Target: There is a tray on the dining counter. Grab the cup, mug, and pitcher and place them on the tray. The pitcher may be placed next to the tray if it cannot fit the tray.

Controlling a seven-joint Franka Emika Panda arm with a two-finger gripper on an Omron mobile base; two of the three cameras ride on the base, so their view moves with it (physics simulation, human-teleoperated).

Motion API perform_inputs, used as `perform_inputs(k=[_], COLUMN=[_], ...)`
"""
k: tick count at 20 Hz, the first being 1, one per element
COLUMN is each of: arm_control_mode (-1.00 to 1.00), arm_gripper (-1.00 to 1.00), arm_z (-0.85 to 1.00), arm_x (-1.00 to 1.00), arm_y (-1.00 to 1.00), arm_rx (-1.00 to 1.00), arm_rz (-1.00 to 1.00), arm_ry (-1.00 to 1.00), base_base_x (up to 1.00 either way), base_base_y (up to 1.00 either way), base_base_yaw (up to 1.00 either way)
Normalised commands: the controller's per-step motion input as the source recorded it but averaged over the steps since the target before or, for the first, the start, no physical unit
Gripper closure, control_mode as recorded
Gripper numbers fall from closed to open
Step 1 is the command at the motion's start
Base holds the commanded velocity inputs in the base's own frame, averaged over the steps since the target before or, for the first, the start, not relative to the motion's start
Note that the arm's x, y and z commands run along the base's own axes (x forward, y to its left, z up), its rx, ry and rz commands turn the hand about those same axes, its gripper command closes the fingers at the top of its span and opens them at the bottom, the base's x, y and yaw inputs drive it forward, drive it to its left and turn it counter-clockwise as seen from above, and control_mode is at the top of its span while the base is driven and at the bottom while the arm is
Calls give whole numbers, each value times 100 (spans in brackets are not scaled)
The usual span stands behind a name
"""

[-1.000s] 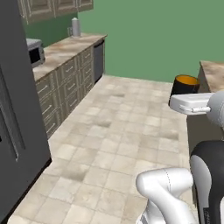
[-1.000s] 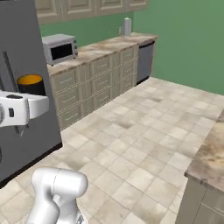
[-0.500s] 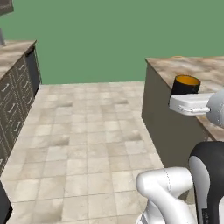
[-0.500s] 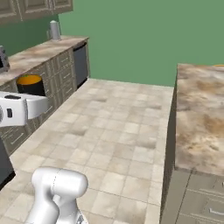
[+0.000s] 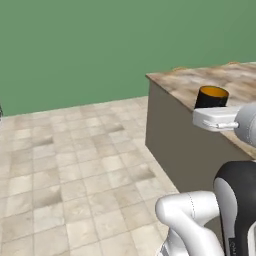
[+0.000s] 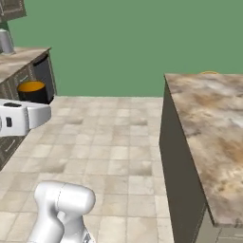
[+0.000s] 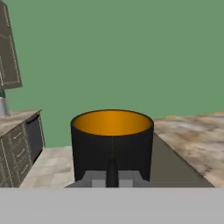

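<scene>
Green wall (image 5: 75, 45), beige tiled floor (image 5: 65, 170), grey canister (image 6: 5, 42)

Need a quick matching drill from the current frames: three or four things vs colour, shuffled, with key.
Things:
1. mug
2. dining counter
3. back wall
4. floor

Colours:
A. plain green
B. beige tiles
C. black outside, orange-yellow inside
D. beige-brown marbled stone

Pairs: 1-C, 2-D, 3-A, 4-B
</scene>
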Motion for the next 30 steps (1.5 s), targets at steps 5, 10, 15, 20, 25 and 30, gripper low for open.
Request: perform_inputs(k=[5,10,15,20,25,30], arm_control_mode=[100,100,100,100,100,100], arm_gripper=[100,100,100,100,100,100], arm_z=[0,0,0,0,0,0], arm_x=[0,0,0,0,0,0], arm_y=[0,0,0,0,0,0], arm_rx=[0,0,0,0,0,0], arm_rz=[0,0,0,0,0,0], arm_ry=[0,0,0,0,0,0], base_base_x=[100,100,100,95,69,56], base_base_y=[61,66,68,65,51,57], base_base_yaw=[-32,-27,-27,-29,-52,-59])
